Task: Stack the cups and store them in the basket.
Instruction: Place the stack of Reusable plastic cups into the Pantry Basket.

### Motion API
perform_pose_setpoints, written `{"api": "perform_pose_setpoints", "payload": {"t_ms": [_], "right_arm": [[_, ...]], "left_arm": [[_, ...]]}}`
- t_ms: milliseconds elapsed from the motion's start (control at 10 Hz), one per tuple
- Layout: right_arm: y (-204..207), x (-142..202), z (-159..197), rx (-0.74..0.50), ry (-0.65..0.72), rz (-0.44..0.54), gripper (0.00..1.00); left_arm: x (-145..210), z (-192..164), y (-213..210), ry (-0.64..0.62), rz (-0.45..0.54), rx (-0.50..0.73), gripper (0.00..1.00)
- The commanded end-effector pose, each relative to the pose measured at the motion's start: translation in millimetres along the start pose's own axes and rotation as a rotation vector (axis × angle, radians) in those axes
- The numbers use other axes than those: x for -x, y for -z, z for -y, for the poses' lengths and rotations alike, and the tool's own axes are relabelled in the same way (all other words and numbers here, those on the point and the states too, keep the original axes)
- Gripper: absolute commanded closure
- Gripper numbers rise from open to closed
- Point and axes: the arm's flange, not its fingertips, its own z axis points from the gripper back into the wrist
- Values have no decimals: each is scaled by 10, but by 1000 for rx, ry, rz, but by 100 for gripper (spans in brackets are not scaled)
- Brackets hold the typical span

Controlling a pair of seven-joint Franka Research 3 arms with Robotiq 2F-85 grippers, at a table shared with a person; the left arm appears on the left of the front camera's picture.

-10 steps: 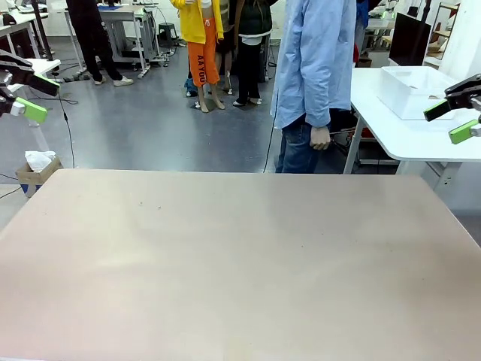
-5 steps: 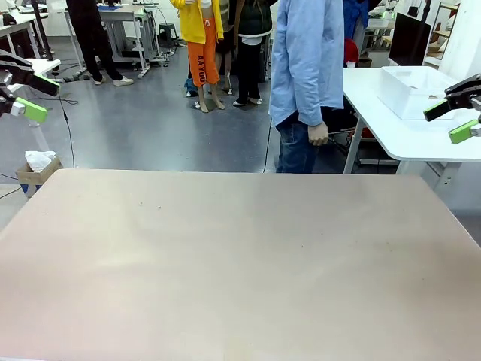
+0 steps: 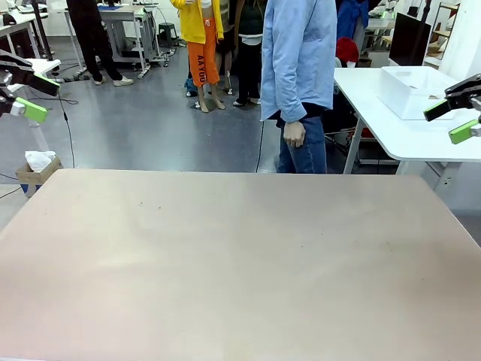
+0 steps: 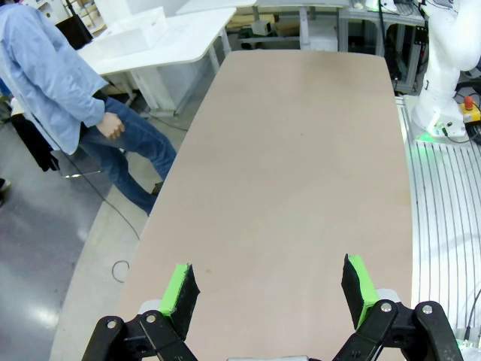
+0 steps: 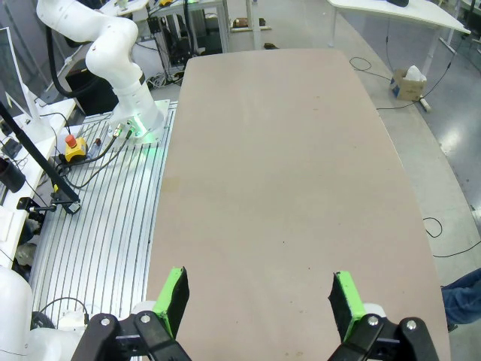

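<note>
The tan table [image 3: 240,263] spans the front view, its near edge cut off by the bottom of the picture; its surface is matte with a few tiny dark specks. From the left wrist view the same tabletop [image 4: 301,150] runs lengthwise away from the camera.

A person in a light blue shirt [image 3: 299,56] and jeans stands just beyond the far edge, upper body cut off by the picture's top, one hand [image 3: 294,134] hanging at the side.

To the right stands a white side table [image 3: 391,124], and on it a white rectangular basket [image 3: 412,90] with smooth solid walls. Its right end is partly covered by the right gripper, and its inside cannot be made out.

The right gripper [image 3: 453,120] hangs at the right edge, above and clear of the tan table, fingers spread wide with nothing between them. The left gripper [image 3: 26,96] sits at the left edge, partly cut off; its wrist view shows the green pads [image 4: 180,289] well apart and holding nothing.

A small cardboard box [image 3: 35,169] with white crumpled paper sits on the floor at left.
</note>
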Motion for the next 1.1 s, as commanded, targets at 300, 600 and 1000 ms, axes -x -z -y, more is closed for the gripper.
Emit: {"api": "perform_pose_setpoints", "payload": {"t_ms": [300, 600, 1000], "right_arm": [[-21, -42, 1, -2, 11, 1, 0], [-21, -42, 1, -2, 11, 1, 0], [-21, -42, 1, -2, 11, 1, 0]], "left_arm": [[-15, -3, 3, -2, 7, -1, 0], [-15, -3, 3, -2, 7, -1, 0], [-15, -3, 3, -2, 7, -1, 0]]}}
